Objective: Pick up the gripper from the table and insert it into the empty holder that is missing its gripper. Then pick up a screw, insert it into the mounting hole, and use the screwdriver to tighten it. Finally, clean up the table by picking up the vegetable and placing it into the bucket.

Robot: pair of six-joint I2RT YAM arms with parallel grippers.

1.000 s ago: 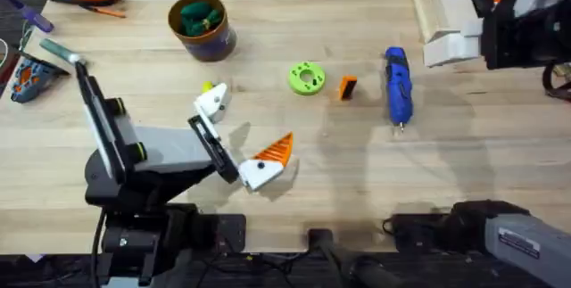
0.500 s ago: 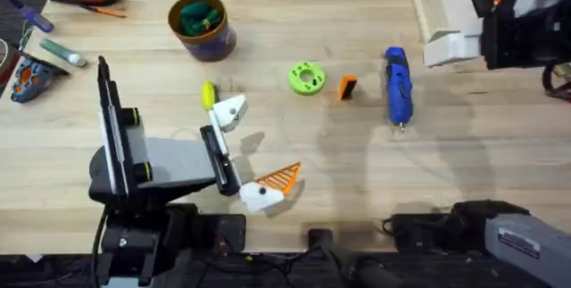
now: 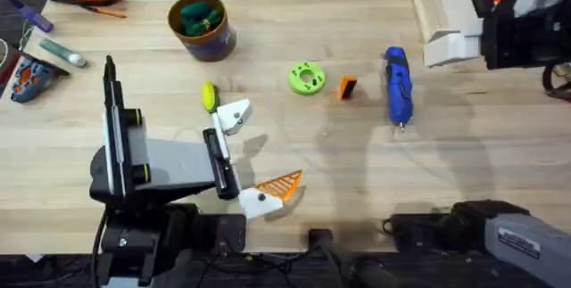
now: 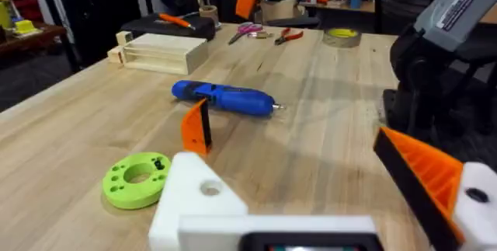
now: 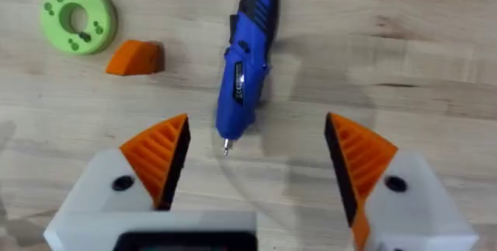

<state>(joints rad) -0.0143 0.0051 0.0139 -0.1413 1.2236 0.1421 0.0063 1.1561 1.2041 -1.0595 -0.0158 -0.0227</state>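
Tabletop: orange gripper (image 3: 348,87) unpicked beside screwdriver (image 3: 397,84). Our right gripper (image 5: 252,162) hovers released (left gripper (image 3: 241,156) too); grasp next.

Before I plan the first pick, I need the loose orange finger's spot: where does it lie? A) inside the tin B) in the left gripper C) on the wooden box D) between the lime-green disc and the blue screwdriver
D: the loose orange finger lies on the table between the lime-green disc and the blue screwdriver.
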